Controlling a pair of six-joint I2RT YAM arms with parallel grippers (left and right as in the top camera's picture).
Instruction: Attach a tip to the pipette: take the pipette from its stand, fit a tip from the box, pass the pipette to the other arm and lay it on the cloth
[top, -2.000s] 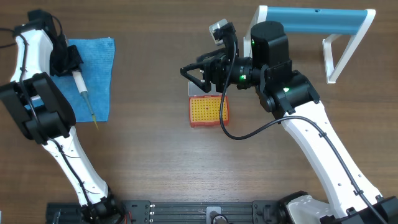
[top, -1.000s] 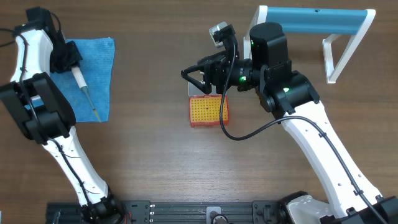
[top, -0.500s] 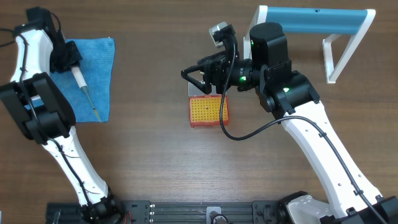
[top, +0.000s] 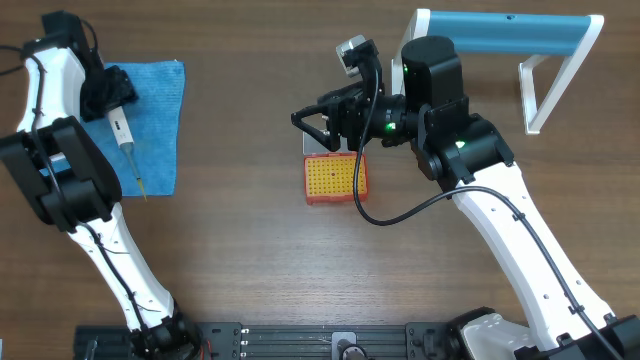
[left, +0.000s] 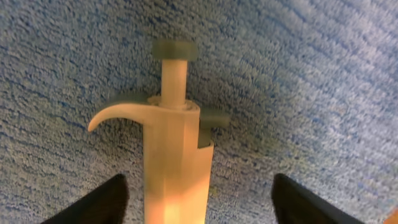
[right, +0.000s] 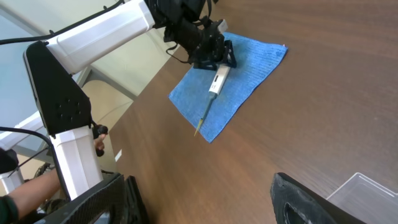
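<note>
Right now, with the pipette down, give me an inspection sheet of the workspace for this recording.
Surface: wooden table, no spills seen.
Job's things: pipette, tip fitted, lies on the blue cloth, with its tip end at the cloth's edge; orange tip box mid-table; blue-and-white stand holds nothing.
Clutter: clear plastic piece near the tip box, perhaps its lid.
Grippers: left gripper open, a finger on either side of the pipette, not touching it; right gripper open, raised above the table by the tip box.
Cables: black cable loops from the right arm past the tip box.
Surroundings: a person beside the table, past the left arm.
</note>
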